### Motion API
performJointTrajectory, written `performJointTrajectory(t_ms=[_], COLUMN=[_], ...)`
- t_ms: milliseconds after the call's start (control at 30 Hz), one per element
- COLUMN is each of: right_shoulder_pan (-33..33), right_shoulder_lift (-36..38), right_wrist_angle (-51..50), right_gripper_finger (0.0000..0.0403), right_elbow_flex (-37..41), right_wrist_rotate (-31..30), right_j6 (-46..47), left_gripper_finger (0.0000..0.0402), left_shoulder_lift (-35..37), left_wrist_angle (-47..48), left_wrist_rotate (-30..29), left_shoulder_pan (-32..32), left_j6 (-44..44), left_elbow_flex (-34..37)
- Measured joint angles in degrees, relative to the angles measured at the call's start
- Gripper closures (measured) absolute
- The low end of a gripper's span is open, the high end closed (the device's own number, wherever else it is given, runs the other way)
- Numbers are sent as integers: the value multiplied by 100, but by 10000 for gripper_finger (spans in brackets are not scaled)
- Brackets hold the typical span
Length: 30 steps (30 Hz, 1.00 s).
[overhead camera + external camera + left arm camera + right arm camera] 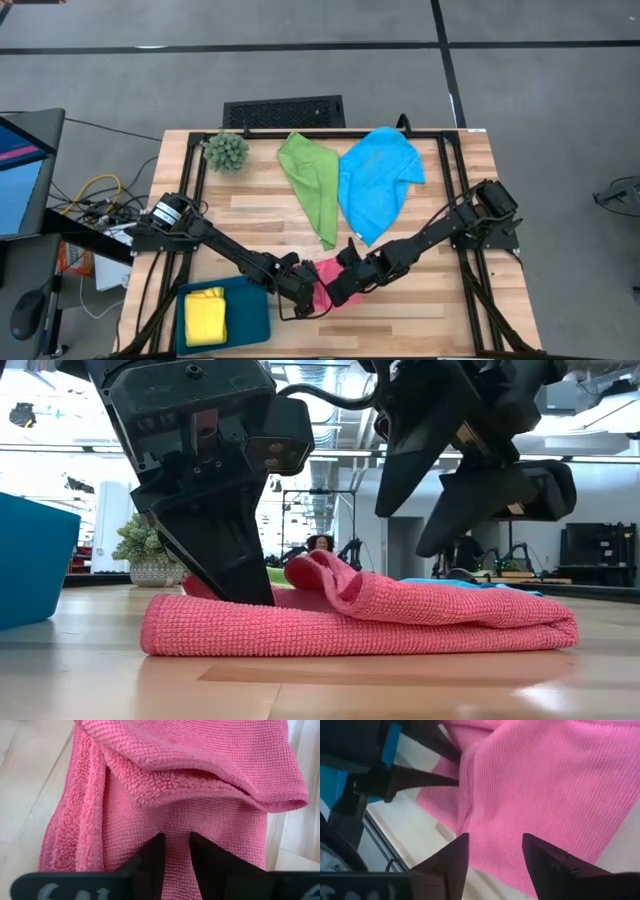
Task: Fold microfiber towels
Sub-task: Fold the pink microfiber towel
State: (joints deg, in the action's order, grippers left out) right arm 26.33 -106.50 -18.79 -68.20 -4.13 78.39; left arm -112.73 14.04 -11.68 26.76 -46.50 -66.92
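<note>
The pink towel (pixel 327 272) lies folded in several layers on the table near the front middle, and it also shows in the low view (pixel 400 615). My left gripper (pixel 176 851) is down on the towel's left end (pixel 240 590) and partly open. My right gripper (pixel 492 851) is open, raised above the towel's right part (pixel 470 480), and touches nothing. The green towel (pixel 310 180) and the blue towel (pixel 375 180) lie limp at the back. The yellow towel (pixel 205 315) lies folded in the teal tray (pixel 250 310). My left gripper rests on the pink towel's upper surface (pixel 176 837) with its two fingertips apart. The fingers come from above, slanting from the table's left. The towel lies flat on the table, with a loose fold (pixel 200 780) bulging just beyond the fingers.
A spiky green ball plant (pixel 227 150) stands at the back left corner. The black frame rails (pixel 455 200) run along the table's sides and back. The teal tray sits at the front left, close to my left arm.
</note>
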Motion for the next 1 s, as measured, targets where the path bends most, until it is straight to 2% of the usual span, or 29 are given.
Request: performJointTrajectory(t_ms=[200,467,700,800,1000], right_shoulder_pan=[63,52,-8,-32,34], right_shoulder_lift=[44,-74,-68,-43,49], right_wrist_angle=[-6,-250,-832,-811,-1007], right_gripper_finger=[205,219,222,221,214], right_elbow_flex=[2,3,3,4,4], right_wrist_rotate=[-391,-649,-818,-844,-828], right_j6=[50,-86,-237,-220,-40], left_gripper_finger=[319,319,319,319,320], left_shoulder_lift=[2,158,717,844,764], left_wrist_angle=[-5,144,174,105,-723], left_wrist_rotate=[74,842,629,316,78], left_shoulder_pan=[-3,-132,-170,-170,-166], left_j6=[-56,-530,-730,-734,-362], left_elbow_flex=[-4,-7,-7,-7,-20])
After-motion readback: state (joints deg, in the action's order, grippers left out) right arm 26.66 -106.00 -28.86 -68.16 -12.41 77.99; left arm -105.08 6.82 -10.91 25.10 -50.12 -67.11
